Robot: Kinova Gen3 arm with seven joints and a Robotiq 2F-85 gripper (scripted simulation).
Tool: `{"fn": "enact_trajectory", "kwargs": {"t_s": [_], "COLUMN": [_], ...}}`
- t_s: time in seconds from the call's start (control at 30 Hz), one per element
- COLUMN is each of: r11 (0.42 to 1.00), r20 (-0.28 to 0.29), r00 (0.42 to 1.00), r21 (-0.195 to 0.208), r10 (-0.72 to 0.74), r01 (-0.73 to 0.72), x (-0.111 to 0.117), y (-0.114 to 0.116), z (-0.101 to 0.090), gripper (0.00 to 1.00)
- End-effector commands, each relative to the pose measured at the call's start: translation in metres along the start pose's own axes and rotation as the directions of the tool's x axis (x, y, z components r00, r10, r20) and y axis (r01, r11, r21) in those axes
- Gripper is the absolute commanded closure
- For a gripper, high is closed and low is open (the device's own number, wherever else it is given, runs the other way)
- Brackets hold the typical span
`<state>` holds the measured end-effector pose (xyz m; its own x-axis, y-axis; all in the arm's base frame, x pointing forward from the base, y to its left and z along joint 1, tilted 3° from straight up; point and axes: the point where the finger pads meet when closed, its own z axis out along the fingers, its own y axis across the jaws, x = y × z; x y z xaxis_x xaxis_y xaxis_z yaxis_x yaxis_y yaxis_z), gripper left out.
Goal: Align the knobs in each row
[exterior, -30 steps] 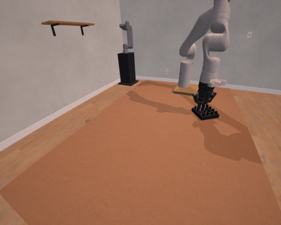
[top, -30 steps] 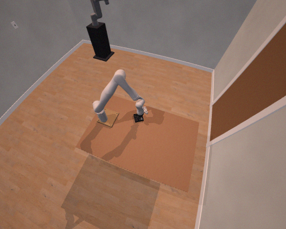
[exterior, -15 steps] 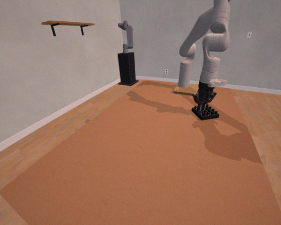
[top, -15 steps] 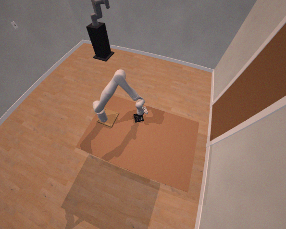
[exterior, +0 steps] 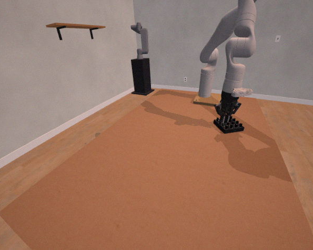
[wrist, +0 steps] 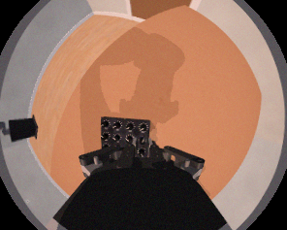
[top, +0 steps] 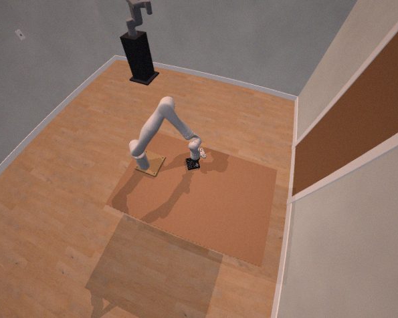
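Note:
The black knob box point(top: 193, 168) point(exterior: 234, 129) point(wrist: 125, 118) stands flat on the brown mat under the arm. Its knobs stand up in rows. In the wrist view the two rows farthest from the gripper show best, while the nearer part is largely covered by the gripper. My gripper point(exterior: 225, 120) point(wrist: 142, 143) points down with its fingertips low among the knobs. The fingers are a little apart, with a narrow gap, and seem to stand around or just over a knob near the box's right side in the wrist view. The white lines, printed names and socket are too small or hidden to read.
The brown mat point(top: 226, 205) point(exterior: 140, 188) point(wrist: 213, 96) extends around the box. The arm's base stands on a yellow plate point(top: 160, 162) point(exterior: 199, 102). A black pedestal point(top: 138, 56) point(exterior: 141, 75) point(wrist: 22, 129) with another arm stands far off by the wall. Neighbouring knobs stand close around the fingertips.

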<state>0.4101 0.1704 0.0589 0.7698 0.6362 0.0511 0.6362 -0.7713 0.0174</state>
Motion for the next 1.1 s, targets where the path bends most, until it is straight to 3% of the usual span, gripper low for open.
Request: {"fn": "enact_trajectory", "kwargs": {"t_s": [0.0, 1.07], "r11": [1.000, 1.000], "r20": [-0.001, -0.001], "r00": [1.000, 1.000], "r21": [0.000, 0.000], "r10": [0.000, 0.000], "r01": [0.000, 0.000], "x": [0.000, 0.000], "y": [0.000, 0.000], "z": [0.001, 0.013], "gripper": [0.81, 0.81]}}
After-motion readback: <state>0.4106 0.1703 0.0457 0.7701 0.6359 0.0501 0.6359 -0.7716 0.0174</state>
